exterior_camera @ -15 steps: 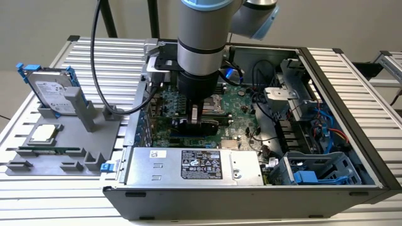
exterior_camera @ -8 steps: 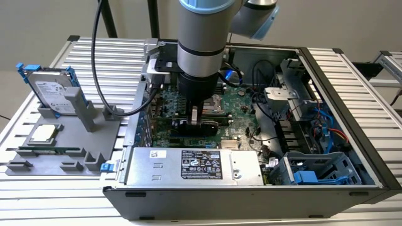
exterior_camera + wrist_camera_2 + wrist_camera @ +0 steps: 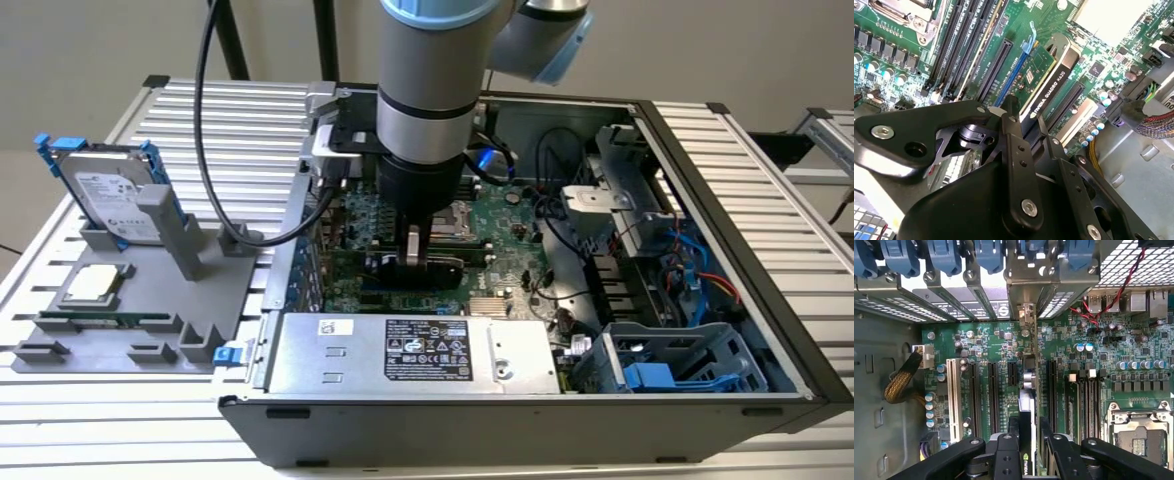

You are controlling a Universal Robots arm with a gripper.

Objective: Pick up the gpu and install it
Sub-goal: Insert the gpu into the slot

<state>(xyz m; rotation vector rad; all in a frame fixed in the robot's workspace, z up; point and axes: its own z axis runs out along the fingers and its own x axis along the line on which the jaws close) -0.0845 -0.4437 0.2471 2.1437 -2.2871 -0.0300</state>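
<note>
The gpu (image 3: 1046,82) stands on edge over the green motherboard (image 3: 899,85) inside the open computer case (image 3: 747,250), its lower edge at a long expansion slot beside the blue slot (image 3: 1013,80). Its black cooler and green card show in the second wrist view. In the first wrist view the gpu (image 3: 1027,402) is seen edge-on, with its silver bracket (image 3: 1026,315) at the case's rear slot openings. My gripper (image 3: 1026,117) is shut on the card's top edge, one finger on each face. In the exterior view the gripper (image 3: 415,262) reaches straight down into the case.
A grey fixture (image 3: 134,300) at the exterior view's left holds a hard drive in a blue frame (image 3: 107,190), a processor (image 3: 91,285) and a memory stick (image 3: 107,320). The power supply (image 3: 407,350), drive cage (image 3: 681,365) and cables (image 3: 667,250) crowd the case.
</note>
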